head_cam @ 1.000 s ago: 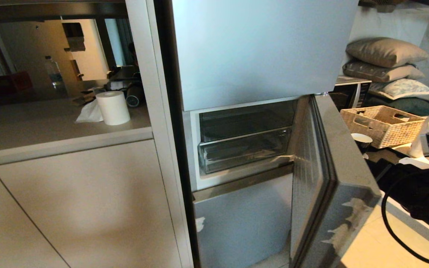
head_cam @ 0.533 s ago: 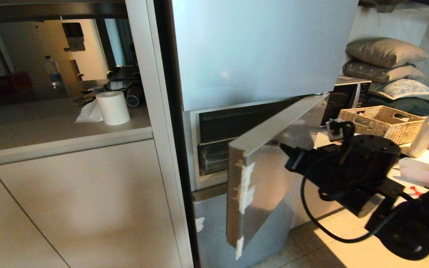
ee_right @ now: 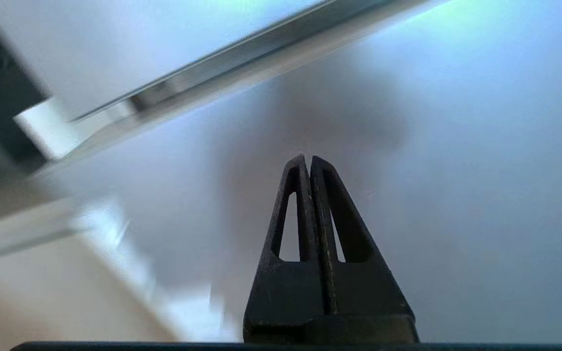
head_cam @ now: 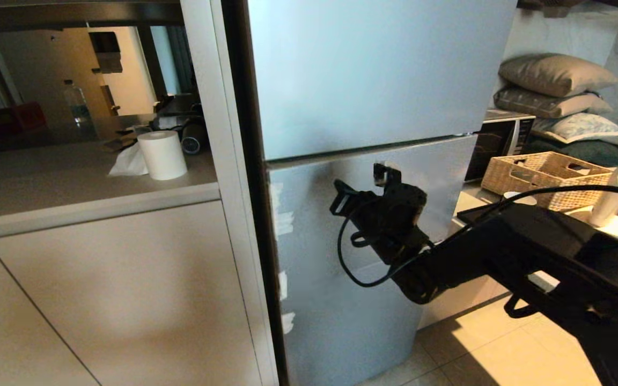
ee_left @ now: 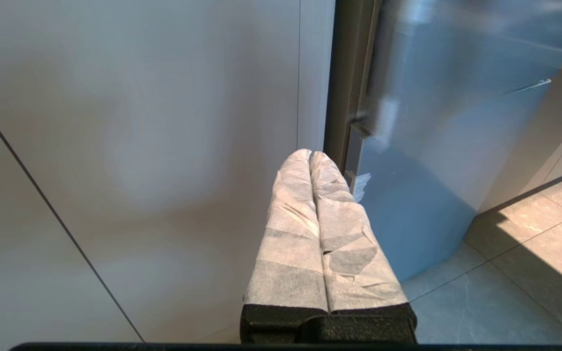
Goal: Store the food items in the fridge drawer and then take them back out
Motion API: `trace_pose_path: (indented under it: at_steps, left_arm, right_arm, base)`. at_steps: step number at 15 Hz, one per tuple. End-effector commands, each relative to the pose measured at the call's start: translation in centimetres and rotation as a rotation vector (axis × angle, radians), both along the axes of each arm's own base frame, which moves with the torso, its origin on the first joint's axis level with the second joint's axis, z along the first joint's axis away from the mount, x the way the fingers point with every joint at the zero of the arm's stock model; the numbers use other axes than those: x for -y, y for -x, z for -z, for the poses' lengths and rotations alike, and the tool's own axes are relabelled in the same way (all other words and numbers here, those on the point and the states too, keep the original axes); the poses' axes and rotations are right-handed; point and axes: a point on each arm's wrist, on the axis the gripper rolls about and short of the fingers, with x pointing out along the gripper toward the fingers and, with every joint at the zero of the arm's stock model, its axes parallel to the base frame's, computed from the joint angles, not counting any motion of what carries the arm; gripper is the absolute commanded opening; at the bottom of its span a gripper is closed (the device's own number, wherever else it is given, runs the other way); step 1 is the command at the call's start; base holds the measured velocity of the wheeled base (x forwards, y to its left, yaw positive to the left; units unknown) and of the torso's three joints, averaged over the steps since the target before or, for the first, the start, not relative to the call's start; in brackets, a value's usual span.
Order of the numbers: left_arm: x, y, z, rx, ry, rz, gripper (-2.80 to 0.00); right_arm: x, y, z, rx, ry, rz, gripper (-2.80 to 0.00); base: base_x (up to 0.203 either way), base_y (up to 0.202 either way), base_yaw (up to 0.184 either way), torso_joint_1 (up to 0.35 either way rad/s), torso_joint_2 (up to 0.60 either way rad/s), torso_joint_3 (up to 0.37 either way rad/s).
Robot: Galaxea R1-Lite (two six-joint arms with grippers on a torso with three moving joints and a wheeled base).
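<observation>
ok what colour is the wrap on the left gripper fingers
White, papery wrap on the left gripper fingers; left wrist view.

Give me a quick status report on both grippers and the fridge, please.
Right gripper shut, empty, tips at the lower fridge door. Left gripper shut, parked low beside the cabinet. Door nearly closed; drawer and food out of sight.

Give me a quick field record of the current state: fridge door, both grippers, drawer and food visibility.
lower fridge door: nearly closed, not yet flush under the upper door
right gripper: shut, empty, tips at the lower door's face
left gripper: shut, empty, parked low beside the cabinet
fridge drawer: hidden behind the nearly closed door
food items: none in view
countertop: paper roll, left of the fridge
</observation>
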Motion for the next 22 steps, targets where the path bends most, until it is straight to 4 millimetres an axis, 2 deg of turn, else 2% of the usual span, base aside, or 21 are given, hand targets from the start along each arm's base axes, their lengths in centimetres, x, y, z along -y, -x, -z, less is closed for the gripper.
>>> trace_pose_path:
  at_steps: [1, 2, 4, 6, 8, 10, 11, 13, 15, 17, 20, 22]
  left_arm:
    - [0.0, 0.0, 0.0, -0.002, 0.000, -0.001, -2.80]
    - [0.0, 0.0, 0.0, -0.002, 0.000, -0.001, -2.80]
    - [0.0, 0.0, 0.0, -0.002, 0.000, -0.001, -2.80]
    - [0.0, 0.0, 0.0, -0.001, 0.000, -0.001, -2.80]
    - [0.0, 0.0, 0.0, -0.002, 0.000, -0.001, -2.80]
    - [0.0, 0.0, 0.0, -0.002, 0.000, -0.001, -2.80]
    - [0.0, 0.0, 0.0, -0.002, 0.000, -0.001, -2.80]
    - [0.0, 0.0, 0.0, 0.000, 0.000, -0.001, -2.80]
    - [0.0, 0.0, 0.0, 0.000, 0.000, -0.001, -2.80]
    - [0.0, 0.0, 0.0, 0.000, 0.000, -0.001, -2.80]
    - [0.0, 0.0, 0.0, -0.001, 0.000, -0.001, -2.80]
    - [0.0, 0.0, 0.0, 0.000, 0.000, -0.001, -2.80]
  right_arm:
    - [-1.0, -0.7, 1.8, -0.002, -0.006, 0.005, -2.80]
    - [-0.7, 0.2, 0.7, -0.002, -0.009, 0.004, -2.80]
    - [1.2, 4.3, -2.4, -0.024, 0.005, -0.005, -2.80]
    - [4.9, 10.4, -8.1, 0.026, -0.026, -0.012, -2.80]
    - [9.6, 17.3, -12.2, 0.085, -0.052, 0.001, -2.80]
    - [14.4, 23.6, -12.9, 0.112, -0.034, 0.057, -2.80]
    - [16.8, 26.4, -12.1, 0.109, -0.004, 0.106, -2.80]
    - [21.3, 30.7, -10.3, 0.095, 0.068, 0.255, -2.80]
    - [24.7, 34.5, -7.9, 0.055, 0.155, 0.426, -2.80]
    - [25.9, 38.2, -4.7, 0.000, 0.247, 0.508, -2.80]
    - [26.0, 41.4, 0.2, -0.088, 0.391, 0.510, -2.80]
    - [26.0, 43.1, 2.4, -0.078, 0.421, 0.506, -2.80]
  base:
    - [0.000, 0.000, 0.000, 0.000, 0.00, 0.000]
    - [0.000, 0.000, 0.000, 0.000, 0.00, 0.000]
    - [0.000, 0.000, 0.000, 0.000, 0.00, 0.000]
    - [0.000, 0.000, 0.000, 0.000, 0.00, 0.000]
    - [0.000, 0.000, 0.000, 0.000, 0.00, 0.000]
    - [0.000, 0.000, 0.000, 0.000, 0.00, 0.000]
    - [0.000, 0.000, 0.000, 0.000, 0.00, 0.000]
    - [0.000, 0.000, 0.000, 0.000, 0.00, 0.000]
    - [0.000, 0.000, 0.000, 0.000, 0.00, 0.000]
    - [0.000, 0.000, 0.000, 0.000, 0.00, 0.000]
    - [0.000, 0.000, 0.000, 0.000, 0.00, 0.000]
    - [0.000, 0.000, 0.000, 0.000, 0.00, 0.000]
